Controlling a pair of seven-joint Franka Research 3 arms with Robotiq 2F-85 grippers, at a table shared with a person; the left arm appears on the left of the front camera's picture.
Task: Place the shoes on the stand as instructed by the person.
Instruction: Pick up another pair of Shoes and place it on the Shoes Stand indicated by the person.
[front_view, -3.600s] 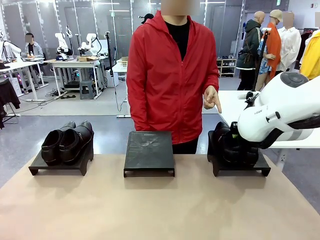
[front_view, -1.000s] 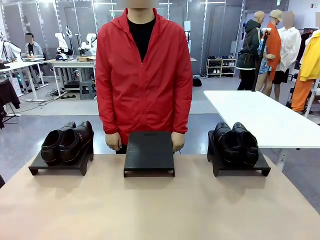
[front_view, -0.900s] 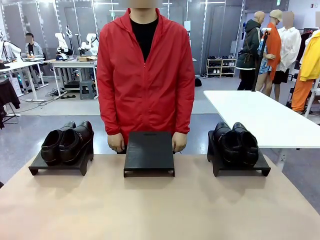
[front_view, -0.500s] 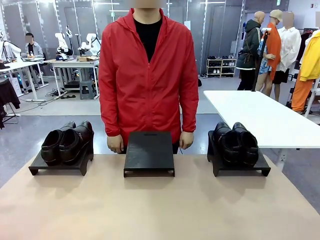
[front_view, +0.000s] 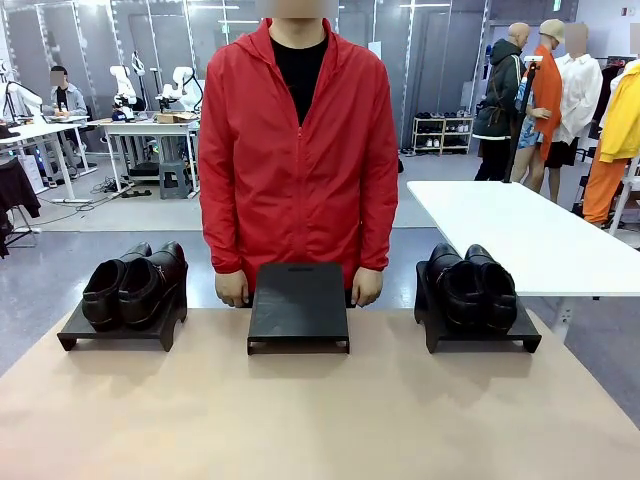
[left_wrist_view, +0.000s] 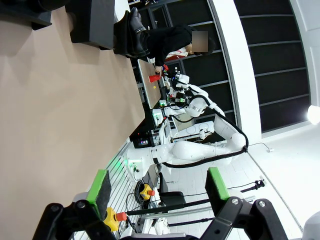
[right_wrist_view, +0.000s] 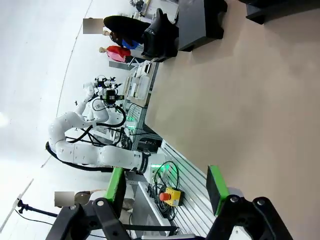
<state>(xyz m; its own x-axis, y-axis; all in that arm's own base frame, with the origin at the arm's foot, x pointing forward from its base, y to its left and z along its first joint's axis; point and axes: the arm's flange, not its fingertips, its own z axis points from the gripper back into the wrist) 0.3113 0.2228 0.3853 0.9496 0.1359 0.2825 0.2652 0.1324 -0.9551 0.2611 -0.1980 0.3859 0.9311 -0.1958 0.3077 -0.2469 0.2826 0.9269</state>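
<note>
Gone from over the right-hand stand is the right arm that hung there earlier, and the person (front_view: 298, 150), who was then pointing at that stand, now stands square behind the middle one with both hands lowered at its far corners; my reading is that the instruction has been carried out and this placement is done, or nearly so. Seen from its own wrist camera, the left gripper (left_wrist_view: 158, 186) stands wide open with nothing between its green pads (left_wrist_view: 98, 186), turned toward the side of the room, not the work. Likewise the right gripper (right_wrist_view: 167, 185) is spread open and empty, its pads (right_wrist_view: 216, 182) framing only floor and equipment beyond the table edge. Both sets of jaws are well apart from the shoes. Outward across the tan table (front_view: 320, 410), 3 low black stands sit in a row at the far side: the left pair of shoes (front_view: 135, 281) rests on the left stand (front_view: 115, 331), the middle stand (front_view: 298, 305) is bare, and the right pair of shoes (front_view: 472, 285) rests on the right stand (front_view: 480, 338). Each pair sits together, heels toward the robot; whether the right pair sits fully square on its stand is hard to judge from this angle
</note>
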